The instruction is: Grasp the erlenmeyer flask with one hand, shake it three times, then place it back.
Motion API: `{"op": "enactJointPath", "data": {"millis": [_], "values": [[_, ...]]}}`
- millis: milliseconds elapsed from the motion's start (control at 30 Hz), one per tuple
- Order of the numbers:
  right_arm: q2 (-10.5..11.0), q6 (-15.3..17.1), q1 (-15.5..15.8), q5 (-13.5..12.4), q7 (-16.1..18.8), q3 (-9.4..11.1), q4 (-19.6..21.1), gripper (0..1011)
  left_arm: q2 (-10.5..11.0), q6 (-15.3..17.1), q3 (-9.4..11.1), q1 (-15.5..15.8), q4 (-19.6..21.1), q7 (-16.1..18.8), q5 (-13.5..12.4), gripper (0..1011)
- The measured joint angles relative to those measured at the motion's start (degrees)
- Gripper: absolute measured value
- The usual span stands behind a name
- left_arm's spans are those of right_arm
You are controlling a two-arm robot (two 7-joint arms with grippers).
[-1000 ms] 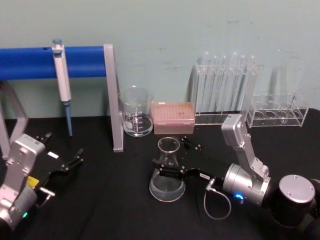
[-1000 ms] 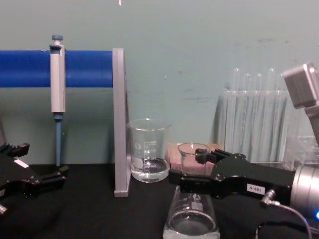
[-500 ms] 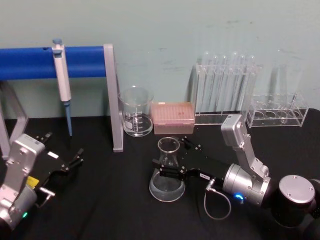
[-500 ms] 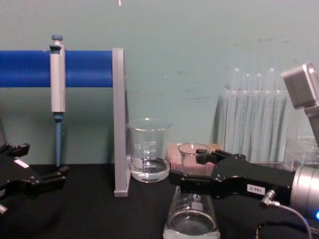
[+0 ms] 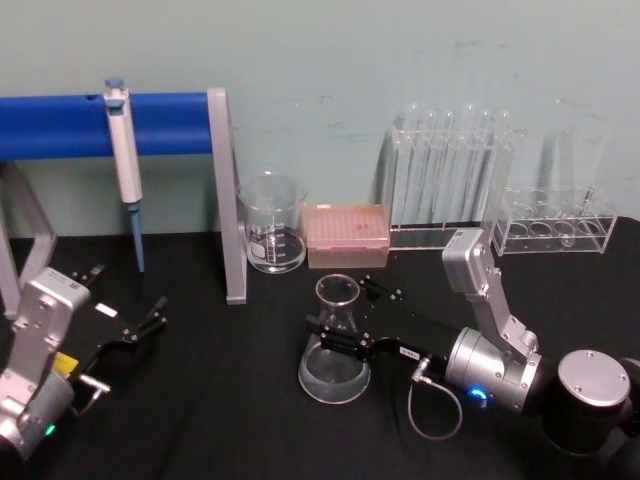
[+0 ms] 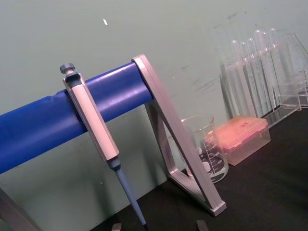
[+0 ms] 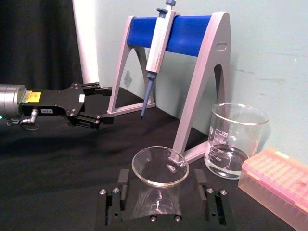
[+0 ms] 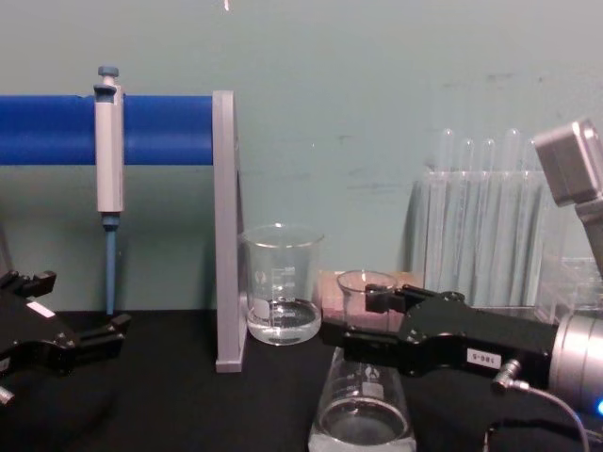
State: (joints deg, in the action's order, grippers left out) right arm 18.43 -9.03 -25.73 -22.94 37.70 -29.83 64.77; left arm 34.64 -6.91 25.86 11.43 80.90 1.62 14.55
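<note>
The erlenmeyer flask (image 5: pixel 335 350) stands upright on the black table, just in front of the pink box, with a little clear liquid in its base (image 8: pixel 363 426). My right gripper (image 5: pixel 338 322), the hand, reaches in from the right at neck height. Its jaws stand open on either side of the flask's neck (image 7: pixel 159 175), a small gap showing on each side in the right wrist view. From the chest view the black gripper (image 8: pixel 369 325) crosses in front of the neck. My left gripper (image 5: pixel 140 325) rests open at the left, clear of the flask.
A glass beaker (image 5: pixel 272 228) and a pink tip box (image 5: pixel 345 235) stand right behind the flask. A pipette (image 5: pixel 124 160) hangs on the blue-barred stand (image 5: pixel 225 200) at the left. Test tube racks (image 5: pixel 452 190) (image 5: pixel 555 228) line the back right.
The right gripper's jaws have edged slightly closer around the flask's neck. The flask and the left arm have not moved.
</note>
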Motion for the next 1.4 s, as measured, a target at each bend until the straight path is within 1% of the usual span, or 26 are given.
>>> {"op": "enactJointPath", "data": {"millis": [33,67,100,167,200,233,333,367,433,500,1233,1400], "values": [[0.0,0.0,0.0,0.0,0.0,0.0,0.0,837,0.0,0.0,0.0,0.0,0.0,0.0,0.0,1001],[0.0,0.0,0.0,0.0,0.0,0.0,0.0,837,0.0,0.0,0.0,0.0,0.0,0.0,0.0,1001],[0.0,0.0,0.0,0.0,0.0,0.0,0.0,787,0.0,0.0,0.0,0.0,0.0,0.0,0.0,1001],[0.0,0.0,0.0,0.0,0.0,0.0,0.0,733,0.0,0.0,0.0,0.0,0.0,0.0,0.0,1001],[0.0,0.0,0.0,0.0,0.0,0.0,0.0,689,0.0,0.0,0.0,0.0,0.0,0.0,0.0,1001],[0.0,0.0,0.0,0.0,0.0,0.0,0.0,678,0.0,0.0,0.0,0.0,0.0,0.0,0.0,1001],[0.0,0.0,0.0,0.0,0.0,0.0,0.0,548,0.0,0.0,0.0,0.0,0.0,0.0,0.0,1001],[0.0,0.0,0.0,0.0,0.0,0.0,0.0,548,0.0,0.0,0.0,0.0,0.0,0.0,0.0,1001],[0.0,0.0,0.0,0.0,0.0,0.0,0.0,478,0.0,0.0,0.0,0.0,0.0,0.0,0.0,1001],[0.0,0.0,0.0,0.0,0.0,0.0,0.0,451,0.0,0.0,0.0,0.0,0.0,0.0,0.0,1001],[0.1,0.0,0.0,-0.1,0.1,0.0,0.0,450,0.0,0.0,0.0,0.0,0.0,0.0,0.0,1001],[0.2,0.0,0.1,-0.4,0.3,0.3,0.3,450,0.0,0.0,0.0,0.0,0.0,0.0,0.0,1001]]}}
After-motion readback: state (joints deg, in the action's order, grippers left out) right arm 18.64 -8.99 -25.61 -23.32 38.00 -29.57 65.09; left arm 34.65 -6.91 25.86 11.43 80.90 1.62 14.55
